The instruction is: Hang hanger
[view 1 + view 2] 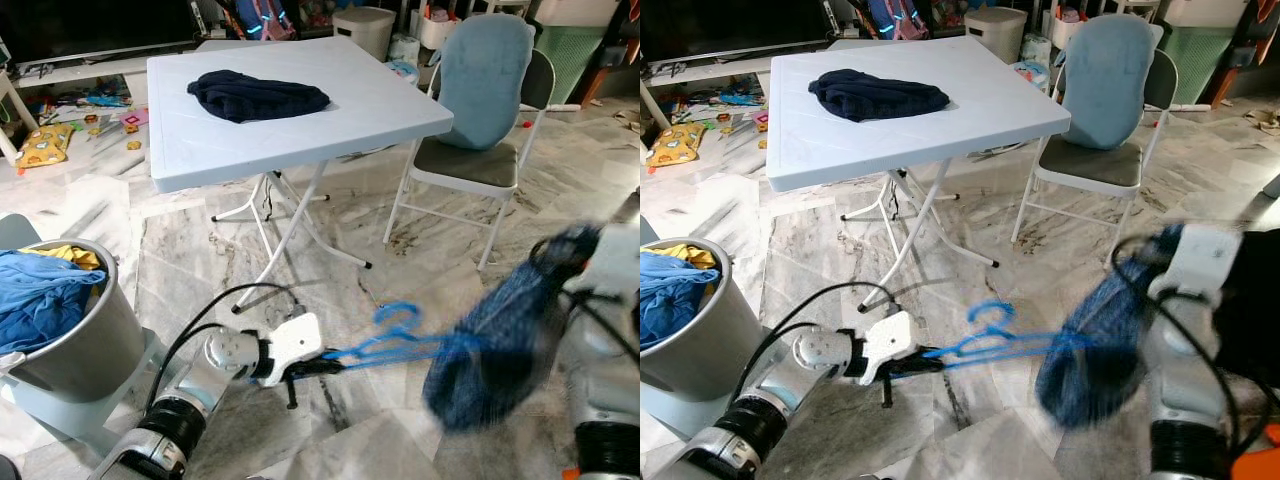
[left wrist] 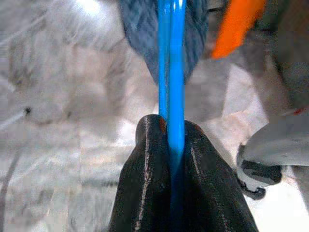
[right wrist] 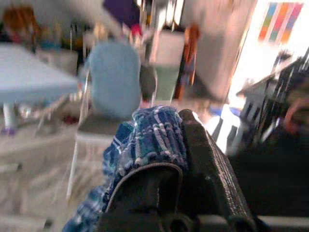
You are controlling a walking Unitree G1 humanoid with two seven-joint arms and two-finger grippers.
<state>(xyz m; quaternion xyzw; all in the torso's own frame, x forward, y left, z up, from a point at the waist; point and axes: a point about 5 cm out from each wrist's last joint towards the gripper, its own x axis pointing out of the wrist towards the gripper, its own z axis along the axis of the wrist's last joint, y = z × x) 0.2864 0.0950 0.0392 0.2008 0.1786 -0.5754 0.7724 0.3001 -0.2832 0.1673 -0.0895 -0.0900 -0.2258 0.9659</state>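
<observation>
Eye views: blurred blue plaid garment [image 1: 497,340] hanging from right gripper behind far end of blue hanger [image 1: 395,340]; hanger lying roughly level in front of white table [image 1: 290,130], hook up. Left wrist: left gripper [image 2: 176,137] clamped on thin blue bar running straight away. Right wrist: right gripper [image 3: 181,140] pinching plaid cloth, blurred.

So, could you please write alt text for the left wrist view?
The left gripper is shut on a bright blue hanger, which runs straight ahead to a blue checked garment. Pale marble floor lies blurred below.
</observation>
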